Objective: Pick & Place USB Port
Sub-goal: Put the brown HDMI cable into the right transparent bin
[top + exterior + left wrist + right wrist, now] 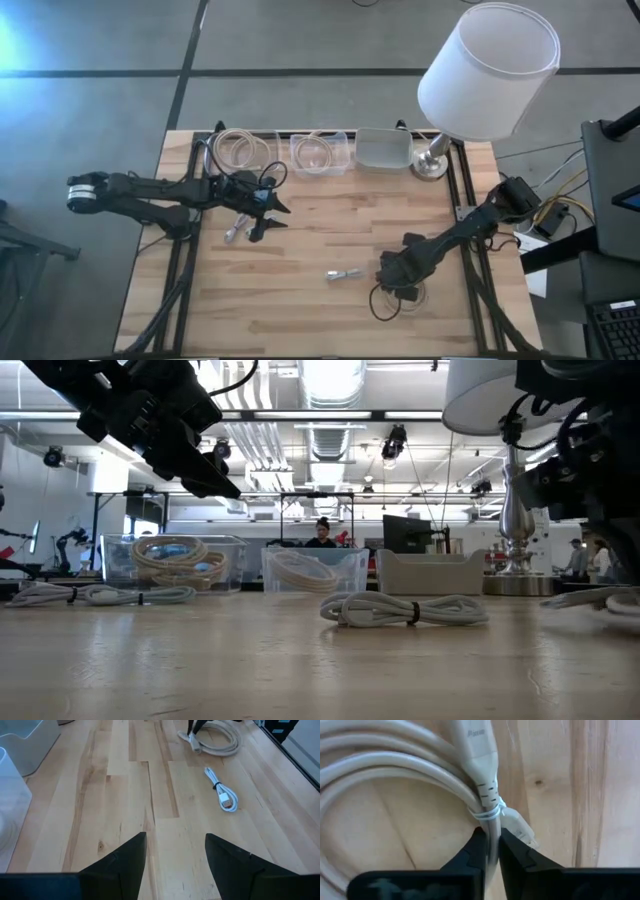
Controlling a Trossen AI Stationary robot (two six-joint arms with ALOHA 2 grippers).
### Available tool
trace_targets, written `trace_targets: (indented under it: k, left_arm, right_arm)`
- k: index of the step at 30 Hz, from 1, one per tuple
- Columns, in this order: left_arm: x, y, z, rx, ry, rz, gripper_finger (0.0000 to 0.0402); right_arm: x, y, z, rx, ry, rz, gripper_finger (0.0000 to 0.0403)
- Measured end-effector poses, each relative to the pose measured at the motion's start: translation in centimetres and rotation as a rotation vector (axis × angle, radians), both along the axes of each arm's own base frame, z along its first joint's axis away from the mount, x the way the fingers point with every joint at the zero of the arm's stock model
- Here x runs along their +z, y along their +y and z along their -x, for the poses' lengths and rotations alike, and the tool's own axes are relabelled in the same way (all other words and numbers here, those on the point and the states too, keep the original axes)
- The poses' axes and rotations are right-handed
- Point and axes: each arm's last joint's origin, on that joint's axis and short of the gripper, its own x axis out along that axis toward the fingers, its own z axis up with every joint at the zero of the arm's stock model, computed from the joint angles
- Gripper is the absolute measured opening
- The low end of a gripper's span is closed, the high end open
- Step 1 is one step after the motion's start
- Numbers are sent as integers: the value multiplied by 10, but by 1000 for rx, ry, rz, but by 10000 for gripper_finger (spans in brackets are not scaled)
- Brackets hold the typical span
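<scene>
Right fingers (492,852) pinch coiled cable (395,765) at tie; left fingers (176,851) wide, clear of bundled cable (221,795).

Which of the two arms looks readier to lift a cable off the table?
The right. Its gripper is already pinched on the coiled cable, low on the table, while the left gripper hangs open and empty above bare wood.

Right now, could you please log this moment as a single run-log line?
right gripper: shut on coiled white cable, on table | left gripper: open, empty, raised | small bundled USB cable: untouched mid-table
</scene>
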Motion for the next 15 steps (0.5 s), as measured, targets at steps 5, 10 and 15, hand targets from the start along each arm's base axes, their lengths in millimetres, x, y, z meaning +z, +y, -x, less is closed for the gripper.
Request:
trace_targets:
  k: [5, 10, 15]
  left_arm:
    - [0, 0, 0, 0, 0, -1, 206]
    - [0, 0, 0, -1, -1, -4, 206]
    - [0, 0, 0, -2, -1, -5, 206]
  right_arm:
    - [21, 6, -13, 2, -29, -19, 19]
    - [47, 9, -26, 23, -117, 71, 19]
    - [70, 6, -42, 53, -265, 210, 18]
